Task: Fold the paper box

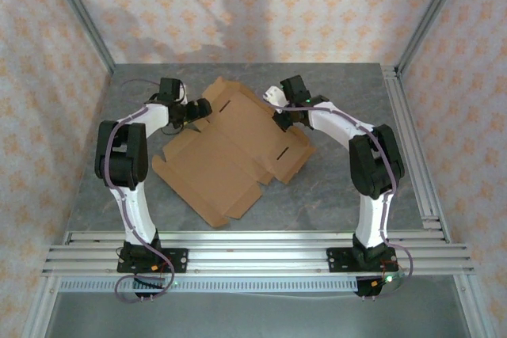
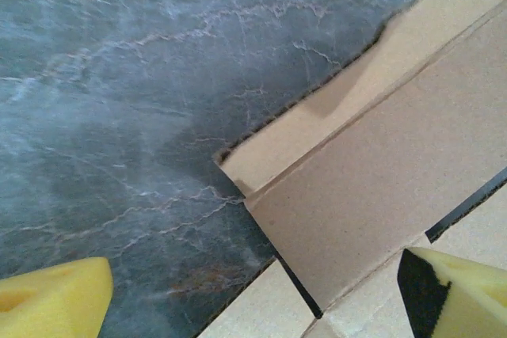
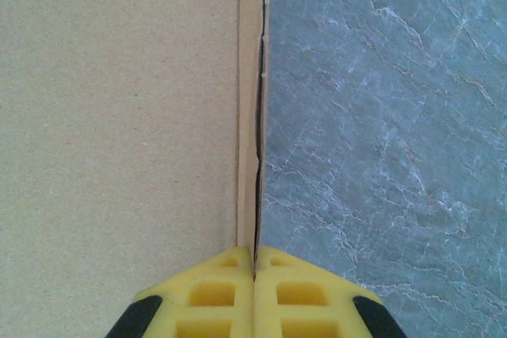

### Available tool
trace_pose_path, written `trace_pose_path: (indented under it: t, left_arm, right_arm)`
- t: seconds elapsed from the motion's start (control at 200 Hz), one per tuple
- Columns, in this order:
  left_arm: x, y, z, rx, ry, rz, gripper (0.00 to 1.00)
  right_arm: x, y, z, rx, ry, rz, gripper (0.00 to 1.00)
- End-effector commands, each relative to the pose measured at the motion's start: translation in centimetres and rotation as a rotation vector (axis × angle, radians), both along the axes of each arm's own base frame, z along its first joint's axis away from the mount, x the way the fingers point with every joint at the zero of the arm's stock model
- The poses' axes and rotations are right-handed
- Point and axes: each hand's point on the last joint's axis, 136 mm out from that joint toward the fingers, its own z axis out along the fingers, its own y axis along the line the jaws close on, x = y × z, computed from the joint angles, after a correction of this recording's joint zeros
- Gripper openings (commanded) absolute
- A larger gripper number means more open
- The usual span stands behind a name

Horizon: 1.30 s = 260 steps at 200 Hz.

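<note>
The paper box [image 1: 230,156] is a flat brown die-cut sheet with flaps and slits, lying on the grey table. My left gripper [image 1: 202,108] hovers at the sheet's far left edge. In the left wrist view its yellow fingers [image 2: 55,298] are spread wide, so the left gripper [image 2: 253,290] is open, one finger over bare table and the other over a cardboard flap [image 2: 380,164]. My right gripper [image 1: 279,116] is at the sheet's far right side. In the right wrist view the right gripper [image 3: 254,255] is shut on a thin raised cardboard edge [image 3: 248,116].
The grey marbled table [image 1: 356,100] has bare room to the right and at the back. Aluminium rails [image 1: 253,247] run along the near edge and a rail [image 1: 412,148] along the right side. Patterned walls enclose the cell.
</note>
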Motion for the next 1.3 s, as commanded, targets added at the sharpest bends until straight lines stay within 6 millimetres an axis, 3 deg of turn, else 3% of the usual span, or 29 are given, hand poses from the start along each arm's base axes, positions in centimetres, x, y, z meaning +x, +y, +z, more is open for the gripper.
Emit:
trace_pose_path:
  t: [0.0, 0.46, 0.766, 0.931, 1.296]
  left_arm:
    - [0.9, -1.3, 1.6, -0.062, -0.047, -0.063, 0.93]
    - [0.4, -4.6, 4.6, -0.114, -0.127, -0.178, 0.92]
    - [-1.0, -7.0, 5.6, -0.107, -0.14, -0.253, 0.92]
    - [-1.8, -8.2, 4.8, -0.085, -0.109, -0.289, 0.9]
    - [-2.4, -7.6, -1.0, -0.075, 0.049, -0.22, 0.87]
  right_arm:
    - [0.7, -0.2, 2.2, 0.005, -0.075, -0.029, 0.0]
    - [1.5, -0.4, 2.1, -0.011, -0.08, -0.06, 0.0]
    - [1.6, -0.3, 1.8, -0.006, -0.072, -0.07, 0.0]
    - [1.8, -0.3, 1.6, -0.007, -0.069, -0.072, 0.0]
    - [1.6, -0.2, 1.8, -0.007, -0.067, -0.067, 0.0]
